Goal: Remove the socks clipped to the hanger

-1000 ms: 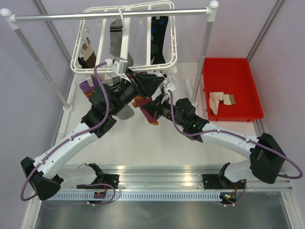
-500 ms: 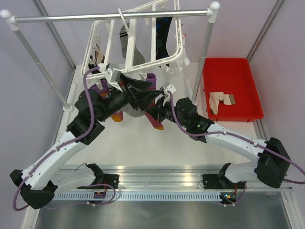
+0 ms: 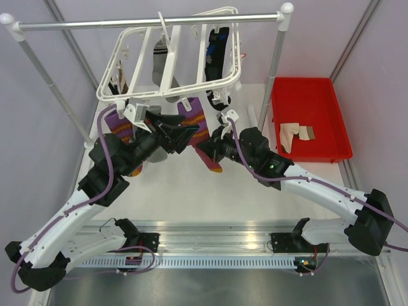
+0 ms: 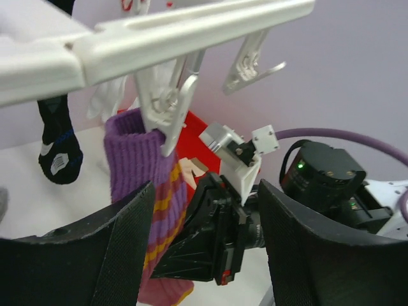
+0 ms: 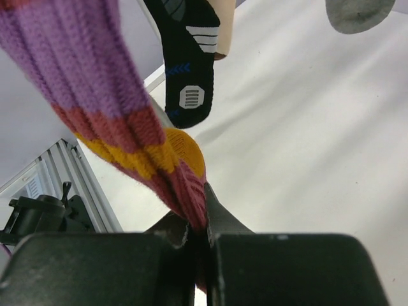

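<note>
The white hanger [image 3: 171, 89] hangs tilted from the silver rail, with several socks on it. A purple and maroon sock with orange stripes [image 3: 195, 118] hangs from a clip [image 4: 167, 105] on the front bar [image 4: 191, 32]. My right gripper [image 3: 212, 150] is shut on the lower end of that sock [image 5: 83, 70]; the maroon fabric is pinched between its jaws [image 5: 203, 248]. My left gripper [image 3: 183, 132] stands open just left of the sock [image 4: 137, 166], below the clip, its fingers [image 4: 121, 248] touching nothing. A second purple sock [image 3: 118, 125] hangs at the left.
A red tray [image 3: 319, 95] at the right holds a brown-and-cream sock [image 3: 296, 135]. A black-and-blue sock [image 5: 188, 57] and a grey one [image 5: 357, 13] dangle nearby. The rail's upright posts [image 3: 275, 64] flank the hanger.
My left gripper has opened and dropped back from the hanger's front bar. The hanger rocked up and settled again. My right gripper keeps its hold on the striped sock.
</note>
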{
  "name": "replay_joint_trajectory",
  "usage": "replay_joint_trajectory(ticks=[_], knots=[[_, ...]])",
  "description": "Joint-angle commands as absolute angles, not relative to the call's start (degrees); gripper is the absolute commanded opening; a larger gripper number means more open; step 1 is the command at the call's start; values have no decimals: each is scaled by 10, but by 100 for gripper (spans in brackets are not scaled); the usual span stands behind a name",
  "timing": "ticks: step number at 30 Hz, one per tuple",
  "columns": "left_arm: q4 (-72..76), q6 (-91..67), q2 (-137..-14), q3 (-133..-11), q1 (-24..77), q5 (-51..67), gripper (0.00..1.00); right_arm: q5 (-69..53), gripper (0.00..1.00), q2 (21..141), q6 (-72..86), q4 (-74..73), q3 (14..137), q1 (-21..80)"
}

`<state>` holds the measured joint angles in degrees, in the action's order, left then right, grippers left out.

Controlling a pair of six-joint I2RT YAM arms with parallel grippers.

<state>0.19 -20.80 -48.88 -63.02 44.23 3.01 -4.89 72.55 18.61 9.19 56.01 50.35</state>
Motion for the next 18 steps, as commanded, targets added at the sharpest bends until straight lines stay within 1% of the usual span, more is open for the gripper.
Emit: replay_joint_trajectory(ticks=[1, 7, 11, 18], knots=[[1, -173, -483, -607, 443, -17, 69, -64, 1, 707, 180, 83, 584, 501], [29, -151, -494, -605, 443, -34, 71, -74, 1, 696, 174, 62, 591, 500], [54, -128, -500, -605, 442, -19, 75, -84, 1, 693, 173, 55, 592, 500], [55, -75, -507, -622, 439, -36, 79, -90, 1, 685, 167, 41, 591, 500]])
